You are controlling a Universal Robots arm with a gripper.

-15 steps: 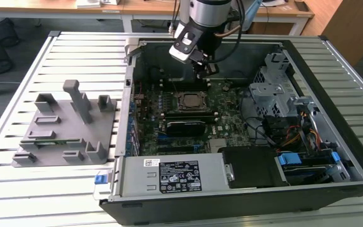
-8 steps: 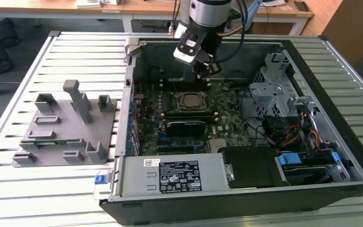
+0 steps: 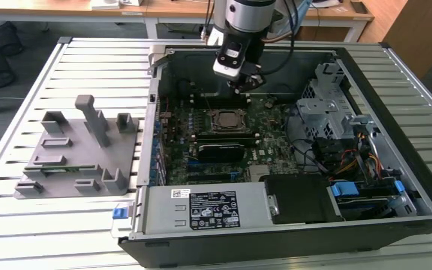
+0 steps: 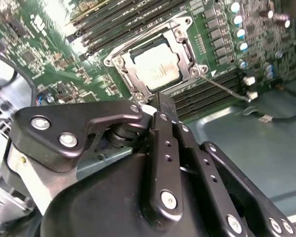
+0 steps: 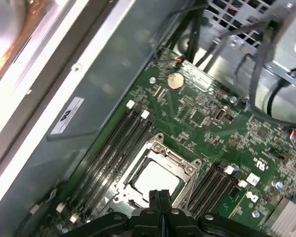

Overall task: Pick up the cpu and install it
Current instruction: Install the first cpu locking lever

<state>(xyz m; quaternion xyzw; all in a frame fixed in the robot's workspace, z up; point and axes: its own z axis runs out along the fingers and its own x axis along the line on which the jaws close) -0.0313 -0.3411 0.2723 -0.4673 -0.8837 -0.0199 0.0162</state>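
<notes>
One cpu [image 3: 227, 120] sat flat in its socket [image 3: 210, 112], silver top up. Above it hung the gripper [image 3: 244, 85], fingers [image 4: 160, 128] pressed together, holding nothing. The cpu lay just below the tips, slightly nearer the exterior camera.

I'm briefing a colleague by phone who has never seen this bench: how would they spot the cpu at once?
Look inside the open black computer case on the slatted table, at its green motherboard. Between the dark memory slots sits a metal socket frame; the cpu is the flat, shiny silver square inside it.
</notes>
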